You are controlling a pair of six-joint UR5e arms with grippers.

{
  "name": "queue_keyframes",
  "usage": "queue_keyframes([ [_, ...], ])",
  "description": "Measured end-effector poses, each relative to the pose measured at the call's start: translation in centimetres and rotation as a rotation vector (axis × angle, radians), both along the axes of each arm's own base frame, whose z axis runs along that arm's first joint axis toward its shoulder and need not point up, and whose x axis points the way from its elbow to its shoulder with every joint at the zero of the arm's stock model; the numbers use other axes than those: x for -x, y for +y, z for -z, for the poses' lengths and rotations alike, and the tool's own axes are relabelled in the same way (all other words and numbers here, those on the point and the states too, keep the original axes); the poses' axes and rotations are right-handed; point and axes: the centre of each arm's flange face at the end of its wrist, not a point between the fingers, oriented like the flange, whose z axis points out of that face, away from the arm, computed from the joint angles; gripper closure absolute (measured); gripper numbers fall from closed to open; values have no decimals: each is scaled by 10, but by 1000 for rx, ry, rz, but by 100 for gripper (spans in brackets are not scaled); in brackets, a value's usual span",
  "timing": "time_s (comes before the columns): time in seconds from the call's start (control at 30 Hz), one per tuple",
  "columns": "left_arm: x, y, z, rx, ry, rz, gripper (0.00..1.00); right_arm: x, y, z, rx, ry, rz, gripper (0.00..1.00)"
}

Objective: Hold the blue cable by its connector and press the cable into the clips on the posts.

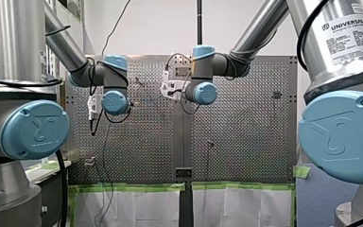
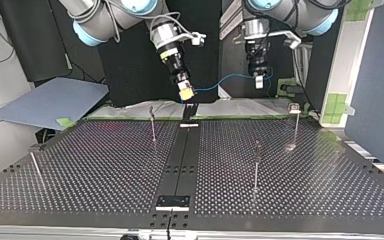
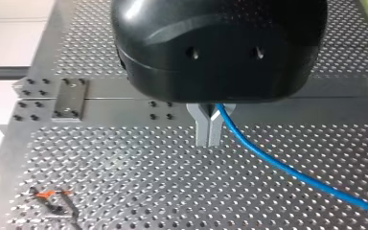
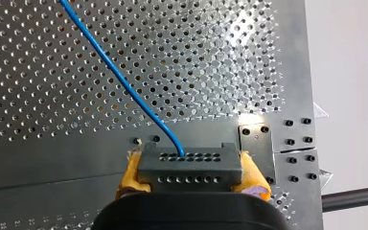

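Our right gripper [image 4: 190, 168]: yellow pads [image 4: 132, 175] clamped on both ends of a dark grey rectangular connector block [image 4: 189, 162]. A thin blue cable [image 4: 124, 88] leaves the block's holed face and runs ahead over the perforated metal table [image 4: 230, 57].

Our left gripper [image 3: 209, 129]: metal fingers pressed together, pinching the same cable, which trails off beside them.

Top view: we note the cable hanging in a shallow sag between both grippers, over the table's far edge, well apart from the slim metal posts [image 2: 153, 125].
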Motion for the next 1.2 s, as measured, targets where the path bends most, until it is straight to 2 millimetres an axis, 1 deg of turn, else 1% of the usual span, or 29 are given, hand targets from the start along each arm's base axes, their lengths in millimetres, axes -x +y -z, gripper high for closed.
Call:
queue_keyframes([
  [0.27, -14, 0, -13, 74, -39, 6, 100, -1, 3, 0, -6, 0, -7, 100],
  [0.53, -28, 1, -27, 128, -74, 0, 100, -5, 0, -6, -12, -26, -12, 100],
  [0.87, -46, 8, -42, 130, -92, -29, 100, -21, -14, -18, -37, -43, -15, 100],
  [1.2, -59, 13, -54, 135, -104, -43, 100, -30, -23, -35, -38, -48, -15, 100],
])
